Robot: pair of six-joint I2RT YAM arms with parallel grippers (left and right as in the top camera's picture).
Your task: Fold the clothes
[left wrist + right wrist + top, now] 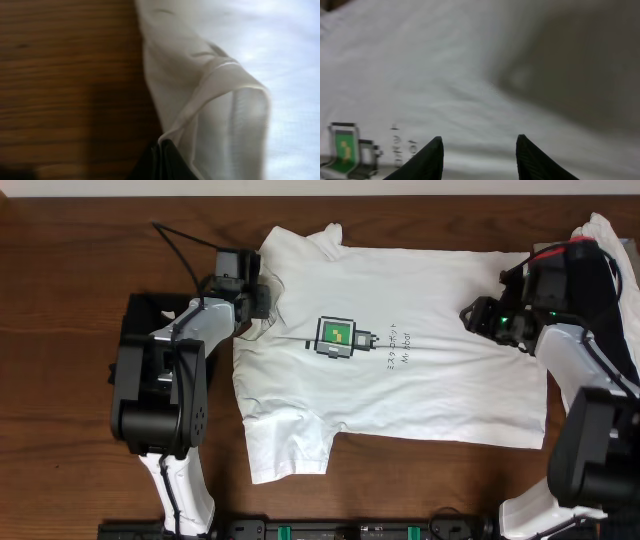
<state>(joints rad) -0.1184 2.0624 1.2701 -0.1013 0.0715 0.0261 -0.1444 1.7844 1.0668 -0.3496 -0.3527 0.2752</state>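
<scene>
Pressed together, the left jaws are closed on a hemmed edge of the white T-shirt point(280, 75), near its collar. The right jaws are held spread above the cloth, and nothing is gripped between them. The T-shirt is laid flat, print up, on the wooden bench point(60, 430).

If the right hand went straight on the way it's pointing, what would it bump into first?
Probably the white T-shirt: the right hand, open, points down at plain cloth beside the green robot print. How far above it hangs is hard to tell.
</scene>
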